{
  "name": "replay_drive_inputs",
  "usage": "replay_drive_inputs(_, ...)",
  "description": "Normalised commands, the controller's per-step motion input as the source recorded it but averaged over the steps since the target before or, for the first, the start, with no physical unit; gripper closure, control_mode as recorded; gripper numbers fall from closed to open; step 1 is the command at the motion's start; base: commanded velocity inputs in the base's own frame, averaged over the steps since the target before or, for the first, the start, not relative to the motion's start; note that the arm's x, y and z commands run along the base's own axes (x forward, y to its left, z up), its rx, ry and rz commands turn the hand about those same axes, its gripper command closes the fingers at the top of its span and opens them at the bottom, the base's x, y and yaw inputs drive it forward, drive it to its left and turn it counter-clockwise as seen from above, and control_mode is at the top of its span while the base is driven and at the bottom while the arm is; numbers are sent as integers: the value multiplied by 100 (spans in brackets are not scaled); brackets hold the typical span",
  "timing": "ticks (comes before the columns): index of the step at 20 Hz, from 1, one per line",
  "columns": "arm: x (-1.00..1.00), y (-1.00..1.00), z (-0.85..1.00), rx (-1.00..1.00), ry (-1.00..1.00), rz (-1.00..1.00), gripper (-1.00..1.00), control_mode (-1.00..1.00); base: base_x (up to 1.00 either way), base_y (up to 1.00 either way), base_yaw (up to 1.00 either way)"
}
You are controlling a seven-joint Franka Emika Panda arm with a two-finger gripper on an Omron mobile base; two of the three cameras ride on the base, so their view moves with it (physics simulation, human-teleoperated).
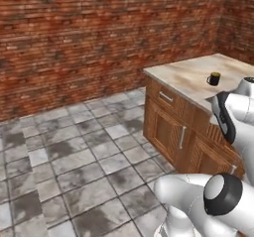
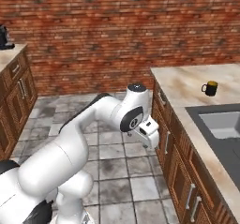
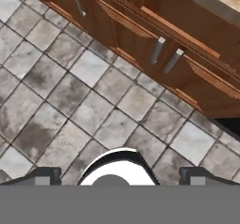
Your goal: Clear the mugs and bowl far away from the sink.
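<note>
Arm at rest beside the counter, before any grasp. The black mug stands upright on the pale counter at the right of the right base view, above and just left of the sink, whose grey basin lies at the right edge, about mid-height. In the left base view the same mug sits at upper right, near the middle of the countertop. The red mug and the bowl cannot be placed from these views.

The gripper hangs low at frame centre in the right base view, off the counter's edge and in front of the cabinets. In the hand view its fingertips stand wide apart at the bottom edge with nothing between them, facing the tiled floor and cabinet doors.

Step in hand, by judgement: the approach to the first mug, not yet begun in earnest. The next move calls for raising the hand above counter height, carrying it rightward over the black mug, and descending with the jaws astride its body, clear of the handle.
</note>
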Motion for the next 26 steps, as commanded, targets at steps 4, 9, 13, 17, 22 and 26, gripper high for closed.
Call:
replay_drive_inputs(4,0,0,0,0,0,0,-100,100,73,42,-54)
replay_drive_inputs(9,0,0,0,0,0,0,-100,100,81,72,-55)
replay_drive_inputs(13,0,0,0,0,0,0,-100,100,98,75,-42)
replay_drive_inputs(17,0,0,0,0,0,0,-100,100,100,48,-34)
replay_drive_inputs(22,0,0,0,0,0,0,-100,100,97,52,-35)
replay_drive_inputs(26,0,0,0,0,0,0,-100,100,84,17,-34)
